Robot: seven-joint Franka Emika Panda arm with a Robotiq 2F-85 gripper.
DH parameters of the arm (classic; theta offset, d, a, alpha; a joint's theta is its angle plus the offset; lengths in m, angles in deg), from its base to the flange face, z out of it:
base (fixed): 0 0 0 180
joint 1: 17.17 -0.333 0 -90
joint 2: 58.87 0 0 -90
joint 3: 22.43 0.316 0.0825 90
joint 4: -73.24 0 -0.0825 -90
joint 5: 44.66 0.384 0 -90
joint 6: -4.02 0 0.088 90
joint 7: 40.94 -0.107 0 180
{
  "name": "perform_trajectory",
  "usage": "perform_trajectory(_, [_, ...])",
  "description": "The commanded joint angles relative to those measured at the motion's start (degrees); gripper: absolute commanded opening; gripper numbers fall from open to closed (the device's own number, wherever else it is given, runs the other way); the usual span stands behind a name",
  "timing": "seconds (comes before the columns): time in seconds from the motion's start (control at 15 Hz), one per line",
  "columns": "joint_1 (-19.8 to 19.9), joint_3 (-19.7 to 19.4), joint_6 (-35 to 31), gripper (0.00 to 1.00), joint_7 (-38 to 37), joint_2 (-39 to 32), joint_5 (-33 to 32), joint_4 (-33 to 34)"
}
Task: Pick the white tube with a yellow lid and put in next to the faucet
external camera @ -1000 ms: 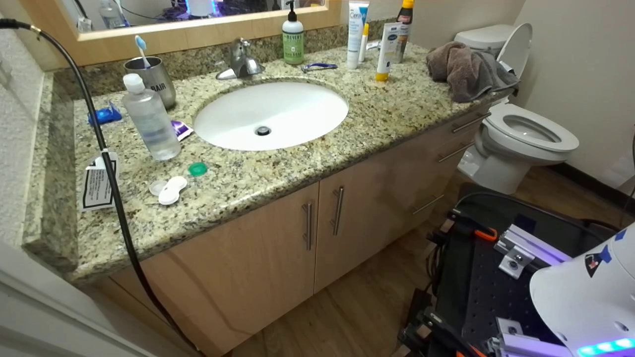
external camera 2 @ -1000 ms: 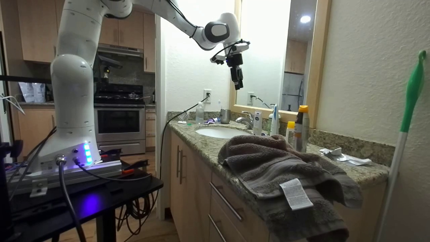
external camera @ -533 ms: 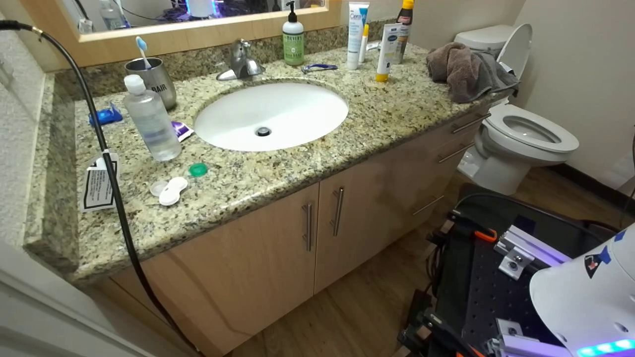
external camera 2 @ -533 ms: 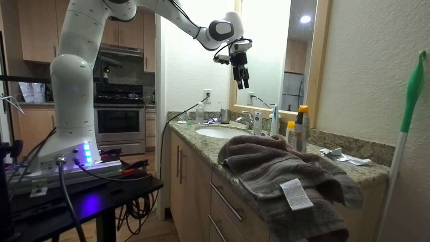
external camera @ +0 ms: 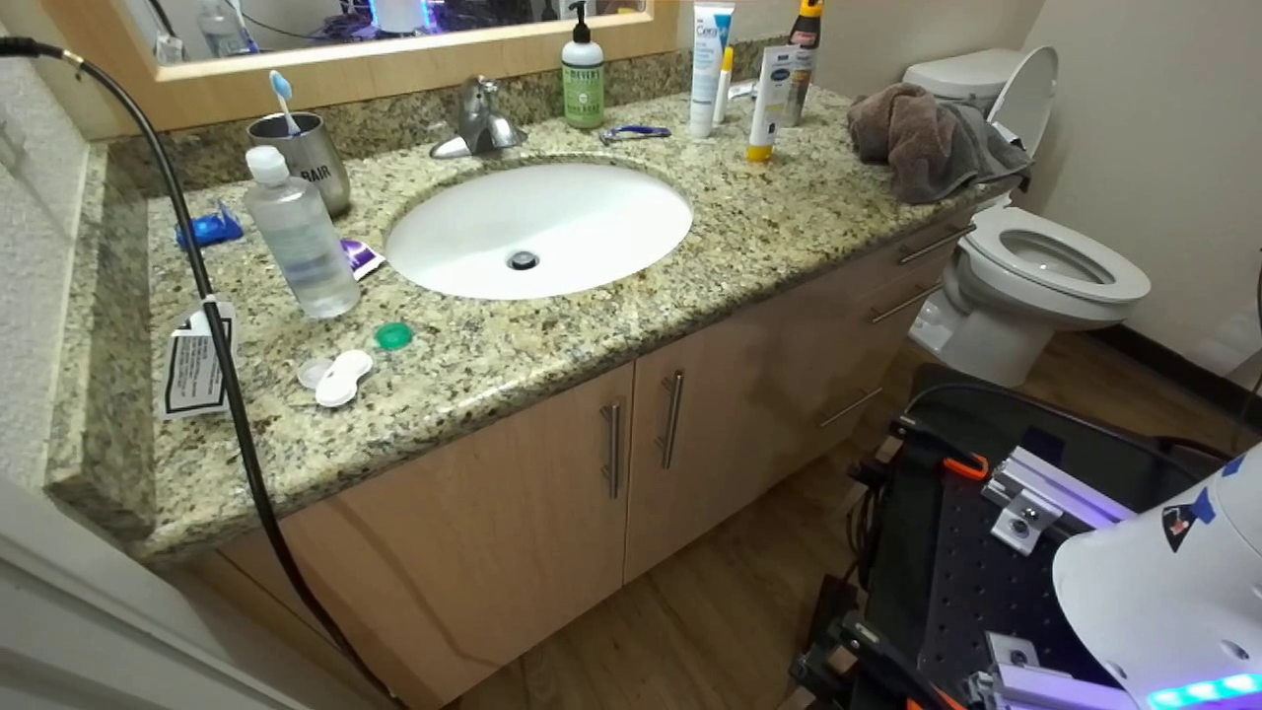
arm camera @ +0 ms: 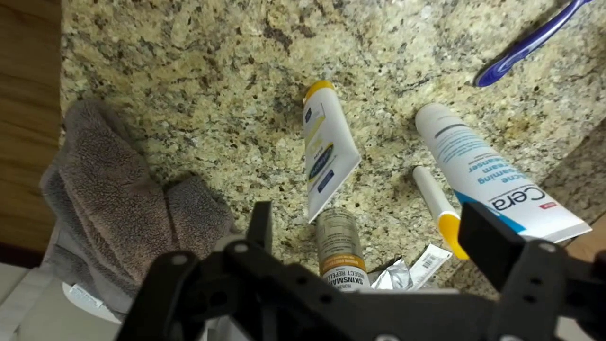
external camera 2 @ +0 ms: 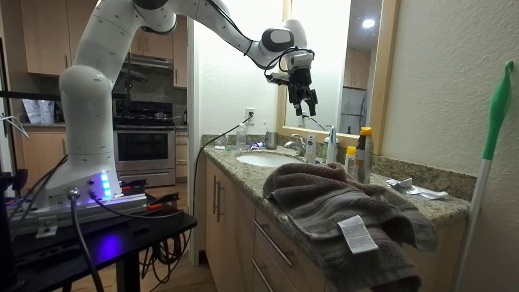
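Closer now

In an exterior view the gripper [external camera 2: 305,111], spread and empty, has swung nearer the slim tube [external camera 2: 349,160]. In an exterior view it stands well apart from the faucet [external camera: 480,120]. In the wrist view it's beside the cleanser [arm camera: 492,171]; picking seems next.

The slim white tube [arm camera: 436,201] stands upright, its yellow lid [arm camera: 452,234] on top, well apart from the shiny silver faucet [external camera: 480,120].
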Motion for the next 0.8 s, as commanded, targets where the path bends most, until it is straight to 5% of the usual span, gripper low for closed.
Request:
perform_trajectory(0.0, [0.3, 0.8, 0.2, 1.0, -0.1, -0.1, -0.2, 0.4])
perform_trajectory(0.53, [1.4, -1.3, -9.9, 1.0, -16.5, -5.2, 1.3, -1.2])
perform_trajectory(0.73, [1.8, -1.0, -9.4, 1.0, -16.5, -5.7, 0.8, -0.4])
